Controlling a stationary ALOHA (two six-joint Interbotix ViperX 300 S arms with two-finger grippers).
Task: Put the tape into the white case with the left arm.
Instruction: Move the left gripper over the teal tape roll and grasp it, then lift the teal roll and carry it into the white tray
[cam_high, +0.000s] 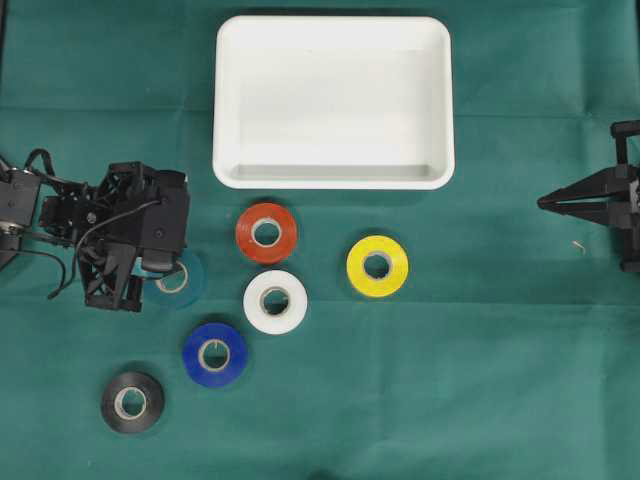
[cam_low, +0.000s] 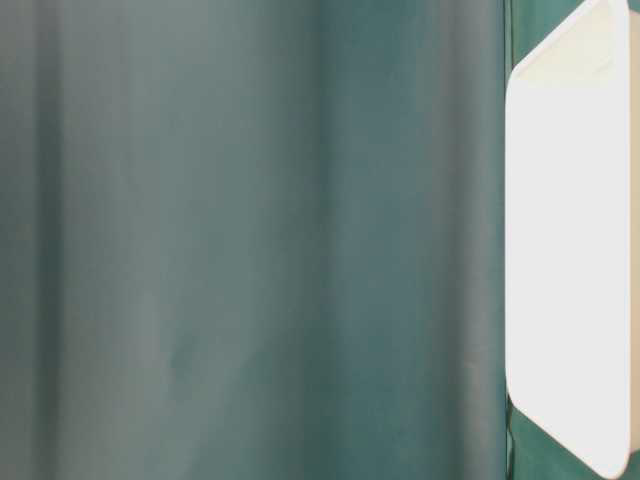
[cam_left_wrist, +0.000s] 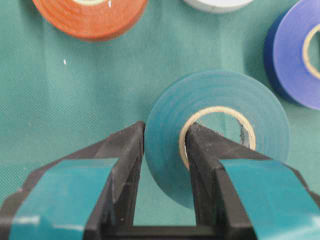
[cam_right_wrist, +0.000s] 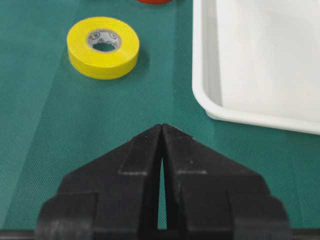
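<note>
Left gripper (cam_left_wrist: 165, 145): jaws clenched on the wall of the teal tape (cam_left_wrist: 220, 130), one finger outside the roll, the other inside the cardboard core. In the overhead view the roll sits under the gripper at the left of the table (cam_high: 480, 400), well apart from the white case (cam_high: 333, 180) at the far centre. The case is empty.

Right gripper (cam_right_wrist: 161, 135): jaws pressed together, holding nothing, parked at the right edge.

Step in hand, as judged: lift and carry. Recommendations: raise the roll straight up before travelling, since the orange tape (cam_high: 266, 233) lies between it and the case. The grip covers one side of the ring only, so the roll may swing or tilt; move steadily. Clear the raised rim fully, then release over the case floor, not its edge.
</note>
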